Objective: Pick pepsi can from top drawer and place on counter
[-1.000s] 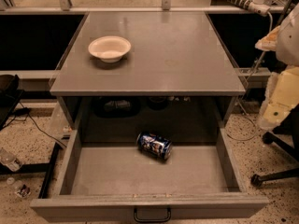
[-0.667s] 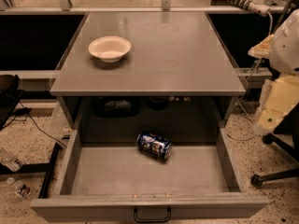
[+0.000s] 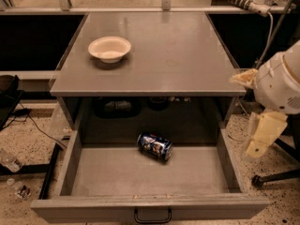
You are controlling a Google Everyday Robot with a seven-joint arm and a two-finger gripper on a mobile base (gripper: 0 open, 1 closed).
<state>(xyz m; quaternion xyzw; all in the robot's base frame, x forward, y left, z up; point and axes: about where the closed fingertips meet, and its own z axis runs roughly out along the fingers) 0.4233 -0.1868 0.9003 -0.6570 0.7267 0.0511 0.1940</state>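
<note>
0 steps done — can (image 3: 154, 146) lies on its side in the open drawer (image 3: 140, 178), well left of the gripper (image 3: 260, 138), which hangs outside it; it's open and empty. Pick and counter (image 3: 178, 55) placement both to do.

The robot arm (image 3: 281, 83) runs off the right edge. Its hand (image 3: 260, 139) hangs just outside the right wall of the top drawer (image 3: 226, 158). Dark shapes (image 3: 117, 108) under the counter (image 3: 187, 55) sit in shadow — unidentifiable. The drawer handle (image 3: 152, 216) is just above the bottom edge.
</note>
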